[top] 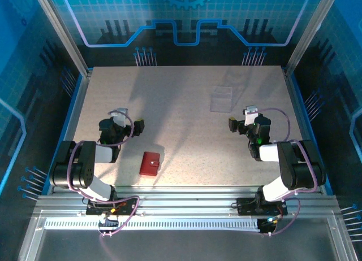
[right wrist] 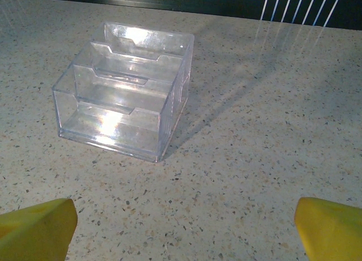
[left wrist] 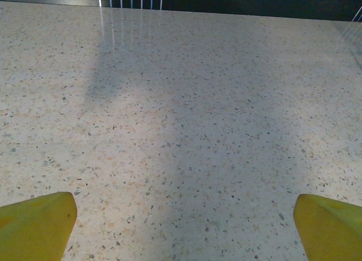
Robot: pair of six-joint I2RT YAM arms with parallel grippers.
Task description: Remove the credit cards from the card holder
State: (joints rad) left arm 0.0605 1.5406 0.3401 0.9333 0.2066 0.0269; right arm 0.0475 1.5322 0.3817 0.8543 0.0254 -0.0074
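The one red card holder [top: 150,164] lies shut near the table's [top: 186,136] near edge, left of centre, its cards hidden and uncountable. The left gripper [top: 127,118], nearest, would best pin one cover while the right gripper [top: 241,117] lifts the other; both stand wide and empty. One clear tiered stand [right wrist: 124,86] sits toward the far-right corner.

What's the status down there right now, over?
Left gripper open, empty. Right gripper open, empty. Card holder closed on table, untouched. Clear stand ahead of right gripper.
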